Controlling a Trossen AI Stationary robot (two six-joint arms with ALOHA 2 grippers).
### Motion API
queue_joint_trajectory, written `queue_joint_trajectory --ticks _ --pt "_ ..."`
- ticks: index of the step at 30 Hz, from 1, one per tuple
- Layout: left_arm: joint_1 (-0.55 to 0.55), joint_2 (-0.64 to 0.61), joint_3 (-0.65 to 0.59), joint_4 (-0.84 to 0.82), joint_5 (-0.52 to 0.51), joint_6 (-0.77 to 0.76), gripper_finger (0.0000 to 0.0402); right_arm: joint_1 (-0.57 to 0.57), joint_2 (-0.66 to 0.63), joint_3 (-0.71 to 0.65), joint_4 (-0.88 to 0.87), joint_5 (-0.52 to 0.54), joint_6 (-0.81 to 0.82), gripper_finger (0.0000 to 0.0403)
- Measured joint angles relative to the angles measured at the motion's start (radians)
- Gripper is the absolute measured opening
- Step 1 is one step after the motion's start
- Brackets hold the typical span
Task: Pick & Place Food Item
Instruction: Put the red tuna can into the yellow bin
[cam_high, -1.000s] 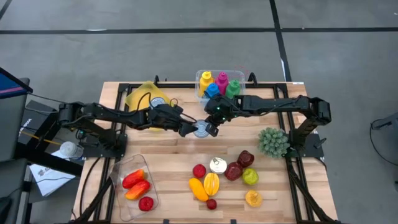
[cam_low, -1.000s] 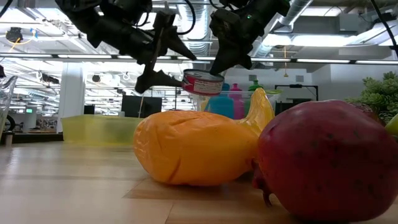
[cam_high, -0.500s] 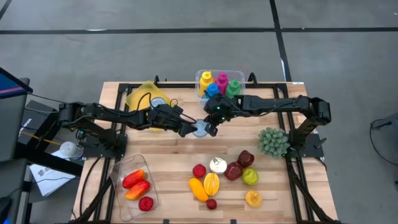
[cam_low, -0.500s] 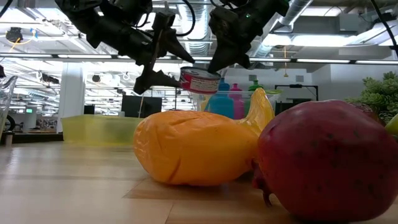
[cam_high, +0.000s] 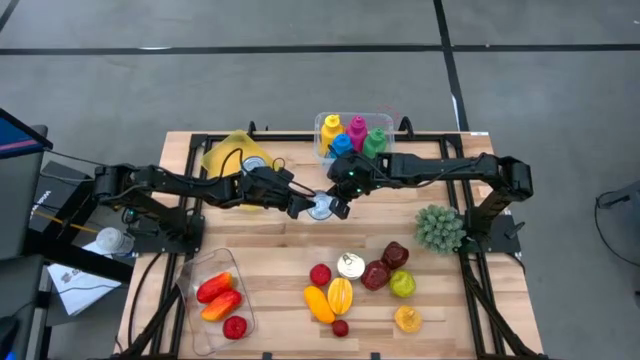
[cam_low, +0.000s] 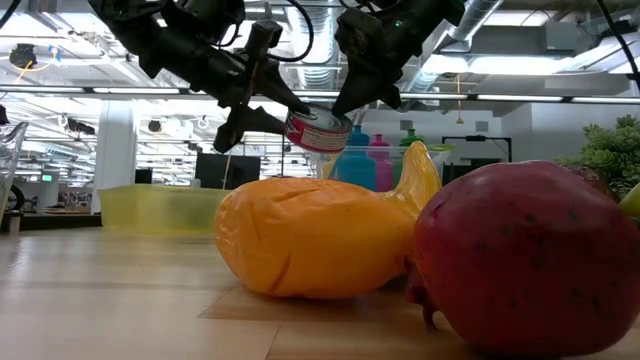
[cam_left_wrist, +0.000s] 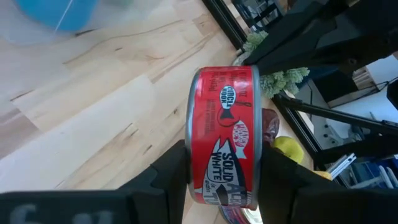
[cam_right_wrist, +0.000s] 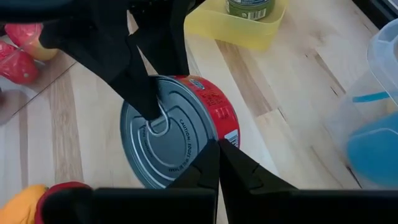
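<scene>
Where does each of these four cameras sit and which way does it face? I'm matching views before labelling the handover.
High view: above the table, looking straight down; both arms meet mid-table at the tuna can.
Low view: at table height, looking level past an orange fruit; both arms descend from above.
Left wrist view: on the left arm, looking past the left gripper, which flanks the can.
Right wrist view: on the right arm; the right gripper is pinched at the can's rim.
All four share the can.

Bare worktop lies beneath the held can; loose fruit crowds nearer, yellow bin stands beyond.
</scene>
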Motion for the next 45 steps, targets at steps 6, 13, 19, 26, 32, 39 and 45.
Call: queue_joint_trajectory --ticks 6,13,19,26,32,39,45 --pt "0.017 -0.048 0.0 -0.025 0.008 0.008 0.013 0.0 -0.055 0.025 -0.01 0.002 -0.064 0.0028" --pt "0.117 -0.302 0.001 -0.306 -0.121 0.065 0.013 -0.018 -0.244 0.024 -0.069 0.015 -0.075 0.0071" --pt "0.199 -0.547 0.001 -0.56 -0.387 -0.009 0.013 -0.006 -0.357 0.024 -0.118 0.105 -0.074 0.0072" --pt "0.273 -0.681 0.001 -0.844 -0.586 -0.163 0.013 0.003 -0.385 0.024 -0.178 0.167 -0.067 0.007" --pt "0.364 -0.671 0.001 -0.846 -0.654 -0.195 0.013 0.011 -0.384 0.023 -0.195 0.166 -0.067 0.007" --pt "0.489 -0.577 -0.001 -0.848 -0.618 -0.258 0.013 0.029 -0.384 0.023 -0.198 0.164 -0.055 0.007" --pt "0.577 -0.607 -0.134 -0.659 -0.501 -0.354 0.013 0.056 -0.384 0.023 -0.216 0.164 -0.053 0.007"
